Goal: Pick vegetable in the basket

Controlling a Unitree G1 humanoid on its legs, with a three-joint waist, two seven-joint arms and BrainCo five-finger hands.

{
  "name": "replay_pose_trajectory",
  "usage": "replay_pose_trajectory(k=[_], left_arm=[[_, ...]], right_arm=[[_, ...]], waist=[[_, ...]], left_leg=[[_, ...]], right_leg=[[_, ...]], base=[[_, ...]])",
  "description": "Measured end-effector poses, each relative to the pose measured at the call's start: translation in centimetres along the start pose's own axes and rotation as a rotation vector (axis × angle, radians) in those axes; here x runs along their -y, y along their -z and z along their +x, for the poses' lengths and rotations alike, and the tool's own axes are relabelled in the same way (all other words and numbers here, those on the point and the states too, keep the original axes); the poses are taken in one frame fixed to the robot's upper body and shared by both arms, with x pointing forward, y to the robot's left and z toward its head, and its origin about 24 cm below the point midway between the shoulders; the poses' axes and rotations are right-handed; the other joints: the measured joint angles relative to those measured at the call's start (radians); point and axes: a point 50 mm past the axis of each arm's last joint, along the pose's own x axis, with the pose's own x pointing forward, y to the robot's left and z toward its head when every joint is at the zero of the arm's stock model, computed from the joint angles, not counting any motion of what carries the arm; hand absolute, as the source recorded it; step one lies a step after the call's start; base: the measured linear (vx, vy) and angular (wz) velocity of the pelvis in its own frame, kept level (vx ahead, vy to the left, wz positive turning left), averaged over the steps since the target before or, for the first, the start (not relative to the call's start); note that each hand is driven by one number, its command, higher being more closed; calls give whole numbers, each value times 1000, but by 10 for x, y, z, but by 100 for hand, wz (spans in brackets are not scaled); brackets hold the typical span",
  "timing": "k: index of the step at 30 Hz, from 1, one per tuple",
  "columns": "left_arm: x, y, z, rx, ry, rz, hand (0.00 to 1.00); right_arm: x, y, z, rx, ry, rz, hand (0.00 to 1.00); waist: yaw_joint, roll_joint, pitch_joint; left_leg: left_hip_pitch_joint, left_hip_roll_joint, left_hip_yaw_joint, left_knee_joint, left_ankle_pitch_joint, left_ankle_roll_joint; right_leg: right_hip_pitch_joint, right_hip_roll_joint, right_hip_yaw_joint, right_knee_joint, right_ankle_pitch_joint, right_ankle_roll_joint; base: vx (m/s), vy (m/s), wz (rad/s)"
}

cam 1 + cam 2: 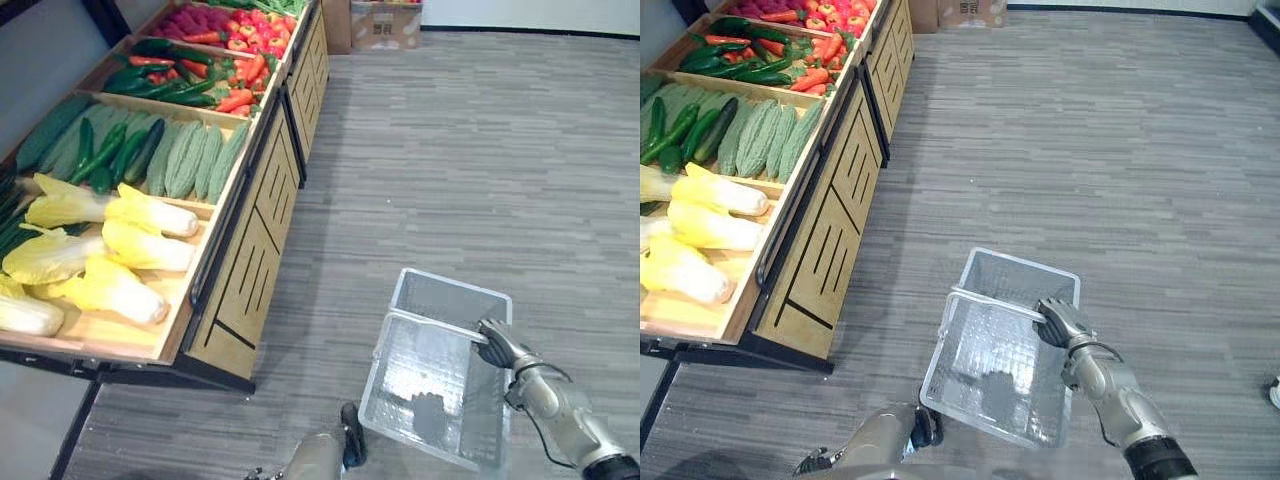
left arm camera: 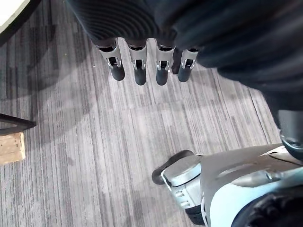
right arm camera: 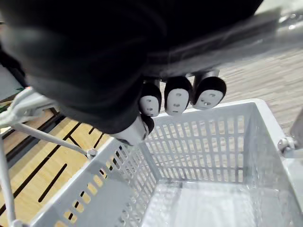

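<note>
A clear plastic basket (image 1: 452, 284) hangs low above the grey floor on my right, with nothing inside it (image 3: 203, 142). My right hand (image 1: 500, 345) is shut on its handle, with the fingers (image 3: 177, 97) curled round the bar. On the wooden stand (image 1: 250, 265) to my left lie yellow cabbages (image 1: 140, 245), cucumbers (image 1: 110, 150), bitter gourds (image 1: 190, 158), green peppers (image 1: 165, 75) and carrots (image 1: 240, 85). My left hand (image 2: 137, 66) hangs over the floor beside the stand with straight fingers and holds nothing.
A cardboard box (image 1: 385, 22) stands against the far wall. Open grey plank floor (image 1: 470, 160) stretches ahead and to the right. The stand's dark base (image 1: 170, 372) juts out close to my left side.
</note>
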Motion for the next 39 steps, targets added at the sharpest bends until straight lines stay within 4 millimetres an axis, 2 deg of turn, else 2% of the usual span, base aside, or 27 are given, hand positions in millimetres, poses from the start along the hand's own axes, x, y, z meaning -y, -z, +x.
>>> replay_pose_trajectory(k=[1, 2, 3, 4, 5, 6, 7, 8, 9, 10, 12, 14, 16, 18, 19, 20, 21, 22, 24, 26, 28, 30, 32, 33, 34, 36, 39], left_arm=[[-1, 2, 0, -6, -1, 6, 0], [-5, 5, -1, -14, -2, 41, 0], [-12, 5, 0, -10, -10, 77, 0], [-13, 2, 1, -3, -9, 90, 0], [-17, -5, 3, 20, -18, 105, 0], [-19, -12, 4, 42, -24, 117, 0], [-19, -18, 5, 59, -25, 125, 0], [-21, -29, 6, 96, -32, 127, 0], [-22, -46, 8, 146, -40, 133, 0], [-22, -51, 9, 165, -42, 137, 0], [-24, -74, 9, 237, -61, 103, 0], [-27, -93, 8, 302, -82, 91, 0], [-23, -97, 8, 320, -74, 83, 0], [-21, -87, 7, 299, -69, 80, 0], [-19, -83, 7, 285, -64, 73, 0], [-8, -76, 7, 258, -35, 62, 0], [0, -66, 6, 228, -17, 35, 0], [2, -60, 5, 208, -17, 14, 0], [4, -33, 4, 108, -24, -51, 0], [3, -23, 3, 65, -32, -76, 0], [2, -20, 3, 53, -37, -93, 0], [0, -19, 3, 44, -43, -110, 0], [0, -18, 3, 39, -44, -116, 0], [0, -18, 3, 38, -46, -120, 0], [-2, -19, 3, 37, -52, -131, 0], [-4, -18, 4, 29, -60, -136, 0], [-4, -17, 3, 24, -62, -137, 0]], right_arm=[[-2, -2, 0, 2, 0, 10, 100], [-7, -5, 1, 5, -3, 32, 100], [-13, -7, -1, 2, -14, 48, 100], [-16, -7, -3, -1, -20, 54, 100], [-19, -7, -4, -6, -27, 60, 100], [-18, -7, -4, -6, -22, 52, 100], [-16, -6, -4, -9, -19, 46, 100], [-13, -5, -3, -14, -5, 45, 100], [-12, -3, -3, -23, 2, 46, 100], [-12, -2, -3, -28, 2, 47, 100], [-20, 4, -4, -57, -28, 56, 100], [-28, 16, -7, -110, -61, 72, 100], [-34, 32, -13, -189, -82, 88, 100], [-41, 53, -24, -292, -104, 111, 100], [-43, 63, -28, -340, -109, 122, 100], [-45, 86, -41, -470, -109, 154, 100], [-47, 105, -55, -582, -111, 180, 100], [-48, 112, -60, -624, -113, 193, 100], [-55, 126, -72, -735, -135, 235, 100], [-64, 133, -85, -796, -164, 257, 100], [-70, 139, -98, -862, -167, 296, 100], [-73, 145, -111, -921, -153, 333, 100], [-74, 149, -120, -965, -123, 385, 100], [-76, 149, -121, -982, -97, 426, 100], [-79, 147, -122, -994, -70, 474, 100], [-91, 142, -124, -1018, -55, 548, 100], [-97, 142, -126, -1062, -14, 622, 100]], waist=[[-1, -8, -2], [-6, -25, -2], [-15, -44, -6], [-21, -52, -8], [-29, -52, -7], [-39, -46, -7], [-46, -43, -6], [-59, -37, -6], [-66, -35, -8], [-71, -37, -8], [-84, -33, -8], [-84, -35, -8], [-67, -49, -13], [-63, -71, -23], [-66, -66, -23], [-65, -42, -26], [-59, -10, -42], [-56, 1, -46], [-59, 12, -51], [-60, 11, -51], [-61, 4, -48], [-64, 1, -47], [-69, -1, -45], [-84, 0, -45], [-103, 1, -45], [-115, -9, -48], [-112, 1, -48]], left_leg=[[25, -13, 1, -25, 0, 0], [85, -39, -14, -71, -5, 5], [132, -62, -46, -91, -12, 7], [156, -71, -61, -91, -22, 11], [204, -81, -89, -90, -39, 30], [249, -87, -124, -93, -63, 42], [269, -88, -143, -93, -74, 49], [306, -88, -187, -100, -82, 54], [343, -88, -234, -113, -86, 53], [356, -86, -258, -114, -88, 47], [384, -59, -341, -102, -109, 26], [380, -28, -423, -59, -157, -7], [382, -15, -493, -14, -214, -40], [391, -16, -576, 23, -279, -73], [399, -3, -600, 34, -298, -86], [388, 25, -651, 70, -305, -101], [379, 55, -672, 103, -286, -122], [375, 71, -686, 116, -274, -126], [327, 97, -742, 181, -205, -147], [285, 108, -757, 218, -130, -165], [255, 118, -733, 229, -56, -195], [243, 141, -605, 225, 27, -224], [232, 184, -422, 225, 25, -217], [210, 205, -295, 216, -5, -215], [185, 212, -191, 167, 11, -207], [185, 204, -84, 81, 18, -205], [194, 171, -53, -73, 21, -205]], right_leg=[[-42, -7, 12, 98, 29, 62], [-121, -8, 62, 291, 135, 180], [-186, 0, 83, 464, 204, 182], [-217, 0, 82, 547, 203, 181], [-268, 4, 64, 665, 191, 168], [-314, 3, 37, 724, 154, 104], [-337, 2, 18, 732, 129, 62], [-379, -5, -23, 707, 70, -30], [-414, -4, -45, 636, 31, -74], [-426, -4, -50, 577, 19, -81], [-429, 16, -38, 250, 17, -81], [-428, 35, 55, -68, 52, -39], [-421, 16, 129, -269, 81, 7], [-390, -19, 173, -309, 90, 27], [-386, -12, 177, -284, 151, 75], [-378, 14, 151, -213, 160, 72], [-378, 26, 93, -153, 110, 43], [-374, 30, 68, -122, 101, 38], [-343, 32, -28, -77, 50, -2], [-300, 25, -98, -103, 41, -17], [-253, 9, -162, -134, 37, -24], [-174, -15, -227, -184, 38, -25], [-116, -40, -292, -221, 37, -27], [-93, -52, -339, -240, 37, -27], [-85, -60, -382, -247, 37, -27], [-77, -67, -427, -272, 44, -15], [-81, -69, -478, -326, 74, 10]], base=[[286, 150, 23], [397, 139, 45], [425, 120, 59], [374, 62, 73], [385, 2, 67], [381, -14, 67], [450, -38, 85], [368, -68, 110], [370, -84, 117], [373, -118, 125], [346, -152, 129], [413, -247, 112], [481, -358, 97], [488, -418, 124], [490, -471, 157], [465, -447, 142], [435, -421, 134], [403, -386, 101], [399, -438, 109], [262, -326, 113], [214, -269, 96], [152, -169, 108], [111, -125, 109], [39, 0, 122], [24, 21, 123], [-29, 145, 122], [-65, 186, 82]])
